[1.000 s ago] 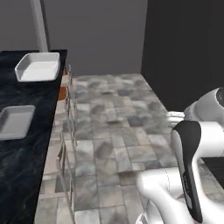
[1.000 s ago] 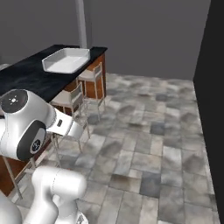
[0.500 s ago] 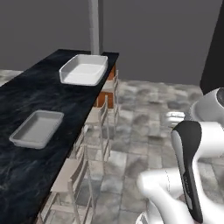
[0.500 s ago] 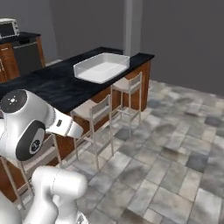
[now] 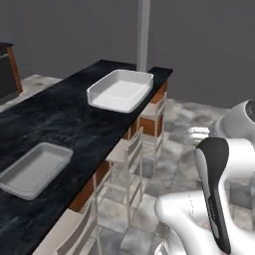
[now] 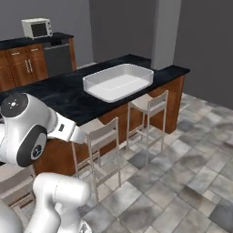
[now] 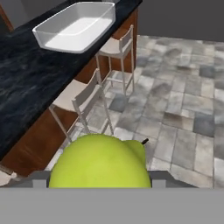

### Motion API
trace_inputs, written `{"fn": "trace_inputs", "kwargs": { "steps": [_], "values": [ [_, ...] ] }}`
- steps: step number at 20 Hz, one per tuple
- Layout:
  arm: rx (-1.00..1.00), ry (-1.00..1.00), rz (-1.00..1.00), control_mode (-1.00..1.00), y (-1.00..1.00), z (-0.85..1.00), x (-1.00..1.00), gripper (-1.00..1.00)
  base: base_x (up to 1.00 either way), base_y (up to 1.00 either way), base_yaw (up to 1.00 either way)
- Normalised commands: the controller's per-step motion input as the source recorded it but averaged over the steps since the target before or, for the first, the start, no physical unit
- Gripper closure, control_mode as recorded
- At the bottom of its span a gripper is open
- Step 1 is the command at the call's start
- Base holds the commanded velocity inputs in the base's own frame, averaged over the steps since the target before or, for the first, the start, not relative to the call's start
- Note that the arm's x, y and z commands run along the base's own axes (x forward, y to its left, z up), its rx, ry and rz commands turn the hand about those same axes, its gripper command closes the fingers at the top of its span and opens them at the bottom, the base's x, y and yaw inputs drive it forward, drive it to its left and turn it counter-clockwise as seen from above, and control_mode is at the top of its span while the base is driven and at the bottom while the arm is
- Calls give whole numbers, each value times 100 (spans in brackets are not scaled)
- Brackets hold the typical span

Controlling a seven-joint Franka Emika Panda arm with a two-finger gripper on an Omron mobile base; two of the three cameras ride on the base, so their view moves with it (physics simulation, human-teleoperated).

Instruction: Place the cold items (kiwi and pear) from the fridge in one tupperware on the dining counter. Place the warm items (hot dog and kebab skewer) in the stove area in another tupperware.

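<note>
So the arm is folded up close to the base here, elbow bent, with the big white links bunched low in both base views and the hand pointing forward and down toward the floor beside the dining counter [image 5: 74,119]. In the hand view the pear [image 7: 101,162] sits right at the bottom, big and yellow-green, its little stem poking up to the right, with grey bits of the gripper [image 7: 98,179] flanking it on both sides, so the claw looks clamped onto the pear, though the fingertips themselves are hidden behind the fruit. On the black marble counter there are two containers: a deep white tupperware [image 5: 121,90] near the far end, close to the grey pillar [image 5: 143,30], and a shallower grey tupperware [image 5: 34,169] nearer the camera, well apart from the first. Both look bare inside as far as I can see. The deep one also shows up in the right base view [image 6: 118,81] and at the top of the hand view [image 7: 76,27]. A few pale stools [image 6: 103,139] are lined up along the counter's edge over the grey tiled floor [image 6: 182,173]. Back in the corner there's a microwave [image 6: 36,27] on wooden cabinets [image 6: 27,66].
</note>
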Motion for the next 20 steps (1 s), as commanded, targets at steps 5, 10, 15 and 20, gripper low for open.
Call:
{"fn": "trace_inputs", "kwargs": {
  "steps": [5, 10, 15, 20],
  "values": [
    [0, 0, 0, 100, 0, 0, 0, 100, 91, -74, 32],
    [0, 0, 0, 100, 0, 0, 0, 100, 91, -73, 32],
    [0, 0, 0, 100, 0, 0, 0, 100, 87, -79, 32],
    [0, 0, 0, 100, 0, 0, 0, 100, 87, -77, 35]
  ]
}}
